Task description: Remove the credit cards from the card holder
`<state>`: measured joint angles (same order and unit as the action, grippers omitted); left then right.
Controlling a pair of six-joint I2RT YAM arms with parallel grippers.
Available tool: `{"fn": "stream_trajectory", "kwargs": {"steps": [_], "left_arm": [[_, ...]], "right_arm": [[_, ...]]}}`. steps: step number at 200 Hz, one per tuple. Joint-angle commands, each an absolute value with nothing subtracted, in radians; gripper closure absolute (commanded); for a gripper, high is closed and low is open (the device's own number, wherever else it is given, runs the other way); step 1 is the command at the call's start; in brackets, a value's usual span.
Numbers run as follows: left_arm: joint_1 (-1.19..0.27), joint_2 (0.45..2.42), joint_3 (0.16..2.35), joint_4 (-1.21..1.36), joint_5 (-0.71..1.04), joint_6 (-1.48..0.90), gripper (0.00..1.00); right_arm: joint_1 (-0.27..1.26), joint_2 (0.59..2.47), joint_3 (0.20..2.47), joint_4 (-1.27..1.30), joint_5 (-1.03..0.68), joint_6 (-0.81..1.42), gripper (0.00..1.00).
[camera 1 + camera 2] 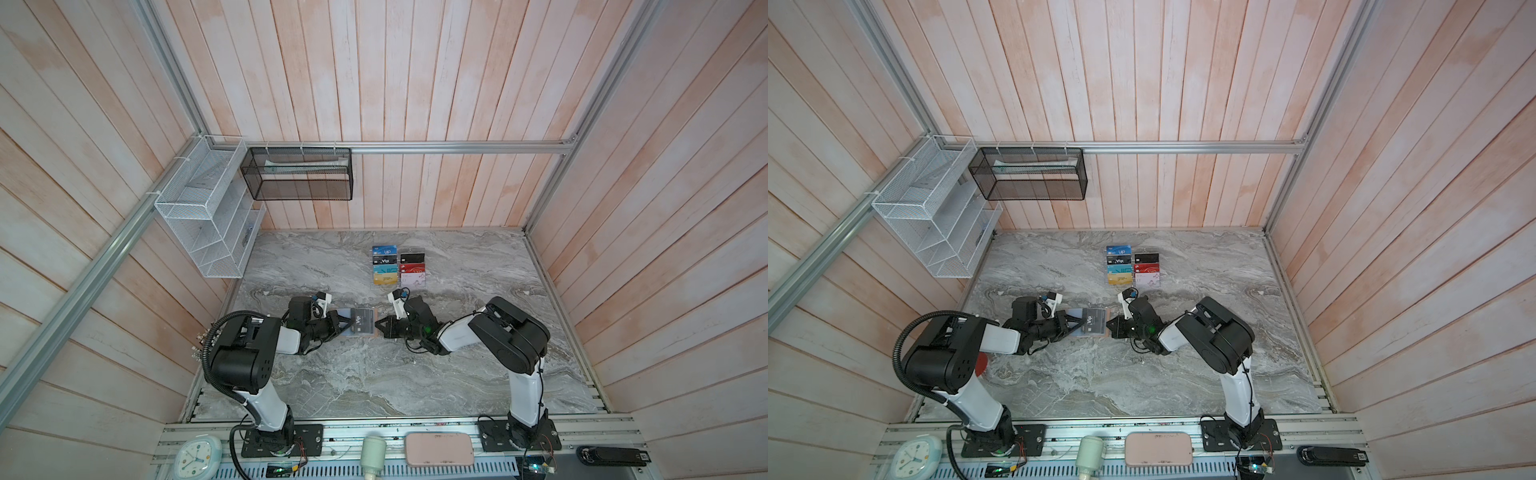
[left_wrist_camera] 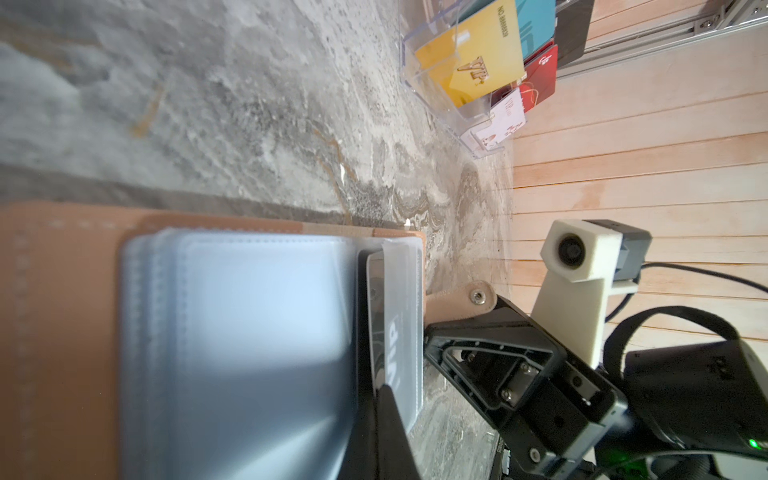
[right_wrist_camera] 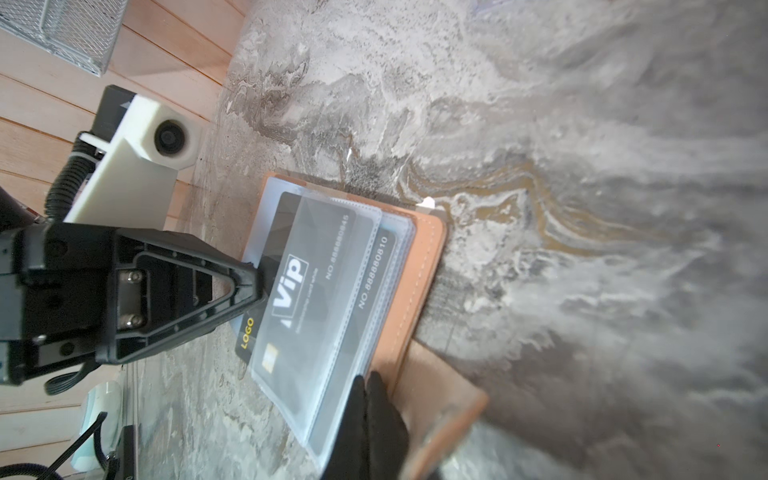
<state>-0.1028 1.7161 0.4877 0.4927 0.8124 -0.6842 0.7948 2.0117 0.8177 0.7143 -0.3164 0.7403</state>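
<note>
- The card holder (image 3: 422, 274) is laid open on the marble table (image 1: 332, 374), about the middle, between the two grippers.
- In its clear sleeves (image 3: 332, 399) a black card with white "Vip" (image 3: 307, 291) is seen on top. A black card marked "LOGO" (image 3: 246, 338) is seen sticking out past the left edge of the sleeve.
- The left gripper (image 3: 254, 286) is placed at this left edge with its jaws together. Whether a card is pinched cannot be told.
- The right gripper (image 2: 432, 332) is set at the right edge, just beside the snap tab (image 2: 461, 301), with its jaws also together.
- A clear rack of coloured cards (image 1: 399, 268) is found farther back on the table, apart from the holder.
</note>
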Motion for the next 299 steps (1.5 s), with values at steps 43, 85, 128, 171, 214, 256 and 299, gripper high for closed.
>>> {"fn": "stream_trajectory", "kwargs": {"steps": [43, 85, 128, 171, 214, 256, 299], "left_arm": [[-0.091, 1.682, 0.474, 0.449, 0.786, -0.657, 1.0], [-0.092, 1.633, 0.46, 0.411, 0.71, -0.641, 1.0], [-0.092, 1.553, 0.453, 0.332, 0.61, -0.616, 1.0], [-0.103, 1.459, 0.467, 0.26, 0.546, -0.588, 1.0], [-0.126, 1.414, 0.483, 0.232, 0.52, -0.565, 1.0], [-0.153, 1.365, 0.517, 0.183, 0.492, -0.553, 1.0], [-0.183, 1.313, 0.568, 0.109, 0.444, -0.526, 1.0]], "right_arm": [[0.789, 2.067, 0.773, 0.52, -0.299, 0.73, 1.0], [0.789, 2.044, 0.775, 0.518, -0.304, 0.717, 1.0], [0.79, 2.009, 0.784, 0.485, -0.287, 0.696, 1.0], [0.79, 1.981, 0.802, 0.457, -0.282, 0.681, 0.96], [0.79, 1.934, 0.818, 0.418, -0.275, 0.658, 0.85], [0.788, 1.873, 0.828, 0.38, -0.268, 0.636, 0.63], [0.788, 1.79, 0.824, 0.336, -0.248, 0.617, 0.43]]}}
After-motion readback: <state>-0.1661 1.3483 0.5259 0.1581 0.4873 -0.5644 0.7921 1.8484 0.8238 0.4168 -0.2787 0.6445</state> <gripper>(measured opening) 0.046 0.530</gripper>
